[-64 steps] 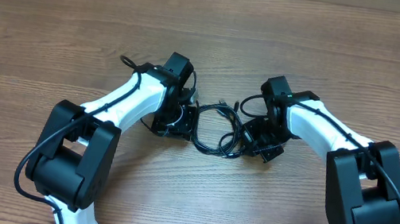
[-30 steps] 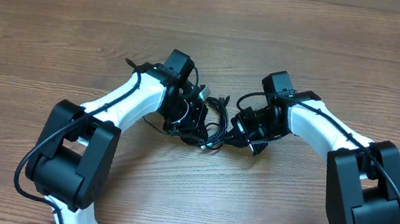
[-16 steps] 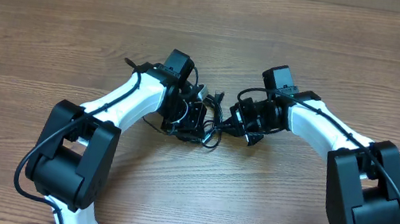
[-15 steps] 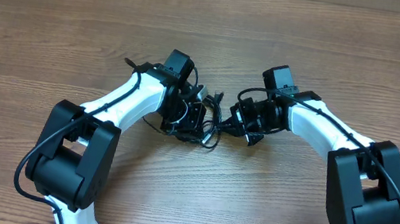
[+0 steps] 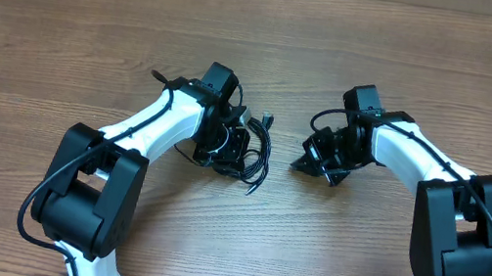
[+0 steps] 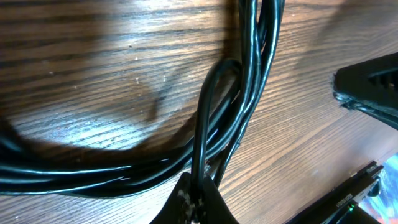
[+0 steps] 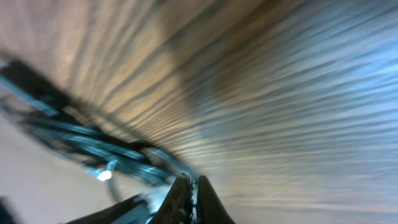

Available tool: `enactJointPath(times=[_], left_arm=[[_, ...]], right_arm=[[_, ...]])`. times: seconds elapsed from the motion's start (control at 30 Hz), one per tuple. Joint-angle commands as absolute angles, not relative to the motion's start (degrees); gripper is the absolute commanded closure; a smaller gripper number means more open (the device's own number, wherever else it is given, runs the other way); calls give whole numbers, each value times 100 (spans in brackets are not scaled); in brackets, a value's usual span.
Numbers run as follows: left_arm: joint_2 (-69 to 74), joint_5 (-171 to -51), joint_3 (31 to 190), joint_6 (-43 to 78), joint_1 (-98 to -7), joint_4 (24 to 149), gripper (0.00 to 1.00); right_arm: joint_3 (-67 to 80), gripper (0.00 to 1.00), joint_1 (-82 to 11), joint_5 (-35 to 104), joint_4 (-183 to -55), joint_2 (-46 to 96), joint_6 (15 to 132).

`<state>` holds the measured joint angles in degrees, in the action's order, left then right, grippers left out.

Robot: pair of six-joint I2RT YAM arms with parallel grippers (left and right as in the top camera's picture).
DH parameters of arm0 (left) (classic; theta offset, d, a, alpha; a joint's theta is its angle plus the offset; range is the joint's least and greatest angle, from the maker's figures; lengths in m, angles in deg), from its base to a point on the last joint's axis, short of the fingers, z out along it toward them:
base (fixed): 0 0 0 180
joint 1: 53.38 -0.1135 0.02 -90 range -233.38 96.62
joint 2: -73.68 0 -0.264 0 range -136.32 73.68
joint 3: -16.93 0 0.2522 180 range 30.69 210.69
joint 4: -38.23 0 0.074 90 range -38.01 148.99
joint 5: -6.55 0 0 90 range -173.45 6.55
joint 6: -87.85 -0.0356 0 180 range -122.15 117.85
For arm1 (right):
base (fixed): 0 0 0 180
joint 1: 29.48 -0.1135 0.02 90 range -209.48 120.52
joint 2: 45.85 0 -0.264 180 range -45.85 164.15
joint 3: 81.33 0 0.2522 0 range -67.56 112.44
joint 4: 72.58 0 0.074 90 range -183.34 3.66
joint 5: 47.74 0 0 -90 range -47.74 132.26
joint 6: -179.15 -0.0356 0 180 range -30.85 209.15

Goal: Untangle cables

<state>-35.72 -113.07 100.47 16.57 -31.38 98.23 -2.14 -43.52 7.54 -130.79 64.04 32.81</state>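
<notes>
Wood-grain table [image 5: 416, 66], brown planks, forms the whole ground. Left gripper [image 6: 198, 202]: jaws fully closed, pinching one strand of the cables [image 6: 249, 81], which rises from the fingertips as a narrow loop and joins the main bundle just ahead. Right gripper [image 7: 191, 200]: jaws likewise closed; its view is smeared and no strand can be made out between the tips, so probably empty. Cables: several thin black cords lying together on the table, touching the left gripper on the side that faces the right gripper, and well apart from the latter. Long axis: seen from above, a slim elongated hank running from the robot's side toward the far table edge, with a small plug [image 5: 267, 118] at the far end and a loose tail [image 5: 251, 188] at the near end. Handling, as judged: hold the left pinch firm as the anchor; the right gripper would need to open, take a different strand or the plug end, and draw it sideways, low and slow, so the loops slide rather than tighten.
</notes>
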Motion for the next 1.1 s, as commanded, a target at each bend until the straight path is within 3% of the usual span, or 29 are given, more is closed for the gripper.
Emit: enactJointPath(times=[0.0, 0.17, 0.33, 0.6, 0.93, 1.07], left_arm=[[-3574, -11996, 10095, 1010, -3210, 9819, 96], [-3544, -12813, 10384, 549, -3315, 9946, 96], [-3364, -12763, 10694, 446, -3322, 10208, 96], [-2540, -11283, 11166, 750, -3311, 10652, 96], [-2304, -11183, 11164, 929, -3311, 10615, 96], [-2307, -10158, 11164, 1581, -3313, 10499, 96]], right_arm=[[-238, 96, -4461, 1650, -13241, 6292, 3972], [-238, 96, -4564, 2197, -13418, 6292, 4330], [-264, 96, -4566, 2702, -13507, 6292, 4319], [-465, 88, -4566, 3025, -13289, 6292, 4273], [-638, 88, -4566, 3078, -13083, 6292, 4273], [-740, 85, -4566, 3239, -12944, 6292, 4271]])
